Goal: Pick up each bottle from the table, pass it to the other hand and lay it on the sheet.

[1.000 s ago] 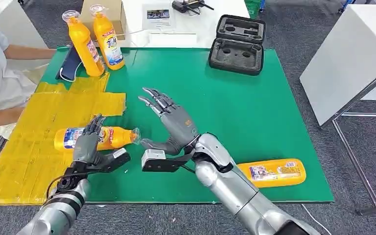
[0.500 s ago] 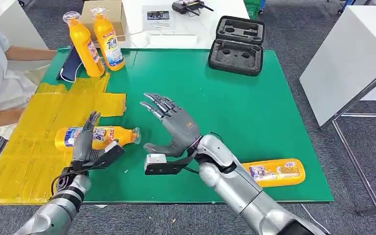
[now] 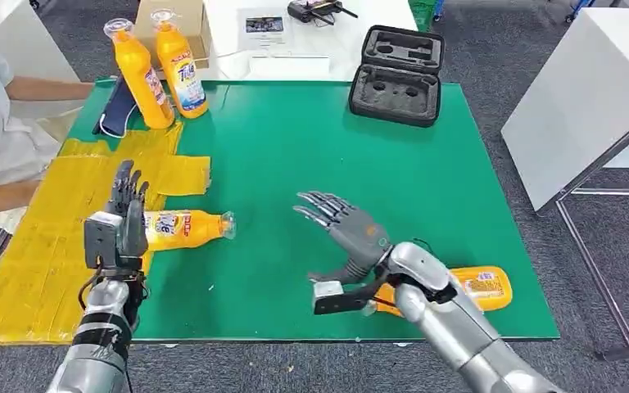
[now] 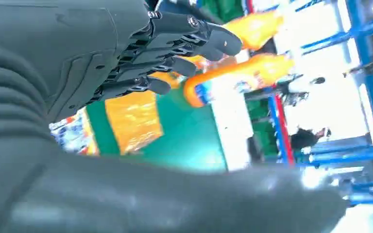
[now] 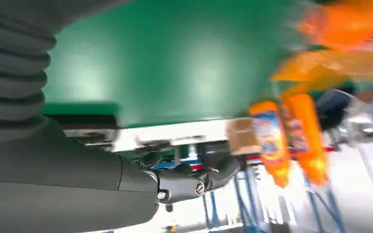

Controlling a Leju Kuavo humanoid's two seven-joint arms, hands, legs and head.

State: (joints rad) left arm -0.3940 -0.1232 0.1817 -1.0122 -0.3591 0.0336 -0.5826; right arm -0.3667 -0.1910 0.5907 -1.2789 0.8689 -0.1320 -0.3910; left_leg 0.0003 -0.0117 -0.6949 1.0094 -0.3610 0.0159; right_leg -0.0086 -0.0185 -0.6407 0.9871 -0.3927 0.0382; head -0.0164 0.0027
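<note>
Orange bottle (image 3: 459, 288) lies with its long axis left-right at the table's near right edge, just right of our empty, spread right hand (image 3: 346, 232), the nearer hand.

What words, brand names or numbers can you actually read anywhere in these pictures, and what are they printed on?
Only one word is legible.
Upright bottles at the table's far left: "Tide" on the right one's label, other print too small.
Lying bottle on the sheet: label, print too small.
Lying bottle by the right hand: label, print too small.
Printed card on the white surface: too small.
Both wrist views: labels blurred.
</note>
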